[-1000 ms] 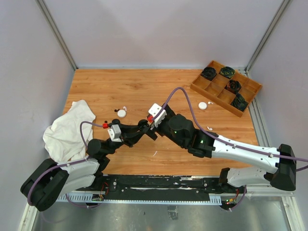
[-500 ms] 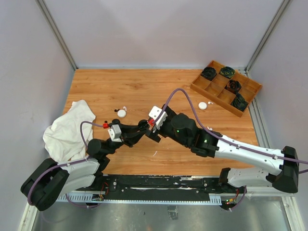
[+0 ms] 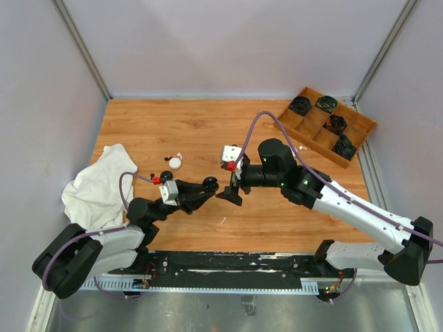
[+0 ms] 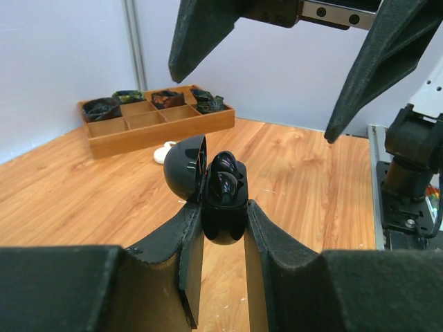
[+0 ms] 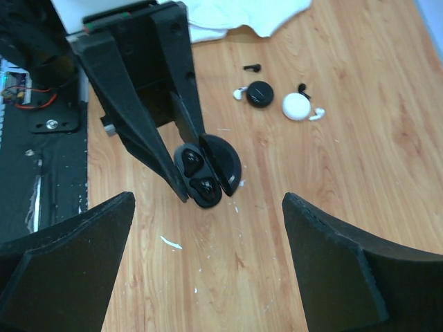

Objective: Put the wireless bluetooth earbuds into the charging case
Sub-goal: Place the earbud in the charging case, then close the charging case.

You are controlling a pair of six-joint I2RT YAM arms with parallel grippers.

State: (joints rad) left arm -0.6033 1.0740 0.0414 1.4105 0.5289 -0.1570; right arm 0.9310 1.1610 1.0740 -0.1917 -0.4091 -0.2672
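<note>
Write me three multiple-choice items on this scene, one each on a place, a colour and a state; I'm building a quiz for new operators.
1. Where is the open black case?
A. In the wooden tray.
B. Between the fingers of the left claw.
C. Lying on the bare table.

2. What colour is the crumpled cloth?
A. Blue.
B. White.
C. Red.

3. How does the right claw stand?
A. Shut on an earbud.
B. Shut on the cloth.
C. Open, holding nothing.

Answers:
1 B: the left wrist view shows both fingers pressing its sides.
2 B: it shows white at the left of the top view.
3 C: its fingers stand wide apart and grip nothing.
</note>
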